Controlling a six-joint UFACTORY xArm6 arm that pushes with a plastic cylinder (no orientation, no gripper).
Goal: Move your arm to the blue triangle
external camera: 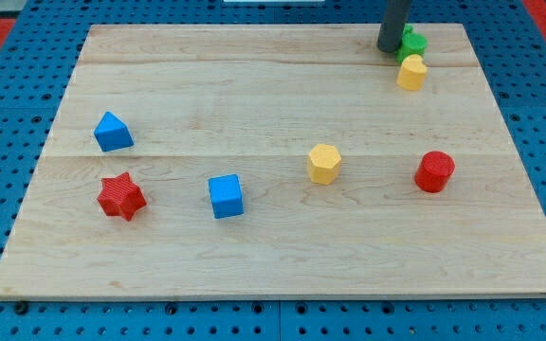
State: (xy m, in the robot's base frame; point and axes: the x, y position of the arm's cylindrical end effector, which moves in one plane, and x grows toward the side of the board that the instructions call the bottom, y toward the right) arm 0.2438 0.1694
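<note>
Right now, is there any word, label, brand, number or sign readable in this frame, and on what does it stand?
None: no text, number or sign shows anywhere.
The wooden board is bare grain.
The blue triangle, red star, blue cube, yellow hexagon, red cylinder, yellow block and green block carry no markings.
My tip, beside the green block, is plain dark.

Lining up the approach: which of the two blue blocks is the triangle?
The blue triangle block, at the view's left above the red star block; the blue cube sits nearer centre.
</note>
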